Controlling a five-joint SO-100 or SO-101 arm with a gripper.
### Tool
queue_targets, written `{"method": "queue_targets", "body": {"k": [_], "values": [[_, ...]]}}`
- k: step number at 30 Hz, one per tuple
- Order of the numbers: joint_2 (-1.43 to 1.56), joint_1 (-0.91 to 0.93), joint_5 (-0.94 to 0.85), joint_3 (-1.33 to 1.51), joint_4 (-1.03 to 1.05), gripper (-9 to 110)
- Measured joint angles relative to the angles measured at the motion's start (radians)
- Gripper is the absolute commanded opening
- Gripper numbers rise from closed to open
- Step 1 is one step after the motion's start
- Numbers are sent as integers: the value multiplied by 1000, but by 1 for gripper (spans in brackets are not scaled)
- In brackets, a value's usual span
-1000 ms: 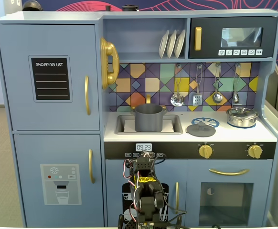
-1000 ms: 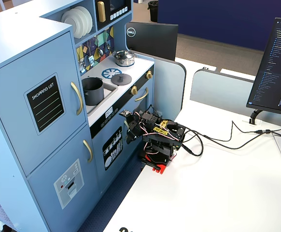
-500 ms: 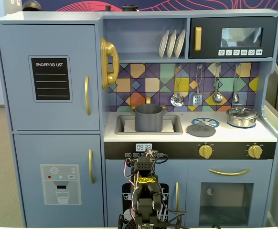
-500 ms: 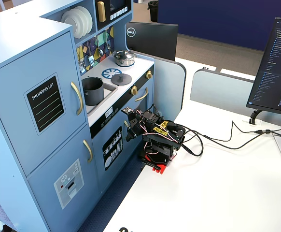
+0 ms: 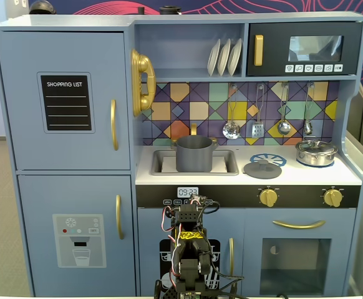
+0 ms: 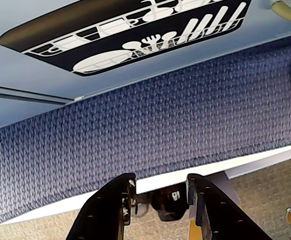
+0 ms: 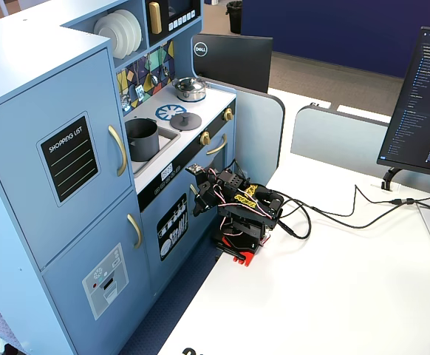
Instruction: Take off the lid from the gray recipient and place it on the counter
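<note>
The gray recipient (image 5: pixel 194 154) stands uncovered in the recessed sink, as the other fixed view (image 7: pixel 141 138) also shows. The lid (image 5: pixel 262 168) lies flat on the counter (image 5: pixel 297 176), to the right of the sink and partly over the blue burner mark; it also shows in the other fixed view (image 7: pixel 186 120). My arm is folded low in front of the kitchen's lower doors, its top just below the counter. My gripper (image 6: pixel 160 179) is open and empty, pointing down past the table's white edge at blue carpet. In a fixed view the gripper (image 7: pixel 201 198) sits close to the dishwasher door.
A shiny silver pot (image 5: pixel 316 152) with its own lid stands at the counter's right end. The dishwasher door (image 6: pixel 125 30) fills the top of the wrist view. Cables (image 7: pixel 326 214) run across the white table (image 7: pixel 333 296) behind the arm, and a monitor (image 7: pixel 420 111) stands at the right.
</note>
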Motion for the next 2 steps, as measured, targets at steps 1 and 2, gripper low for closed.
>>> {"method": "queue_targets", "body": {"k": [1, 2], "values": [[0, 0, 0, 0, 0, 4], [0, 3, 0, 0, 0, 4]]}}
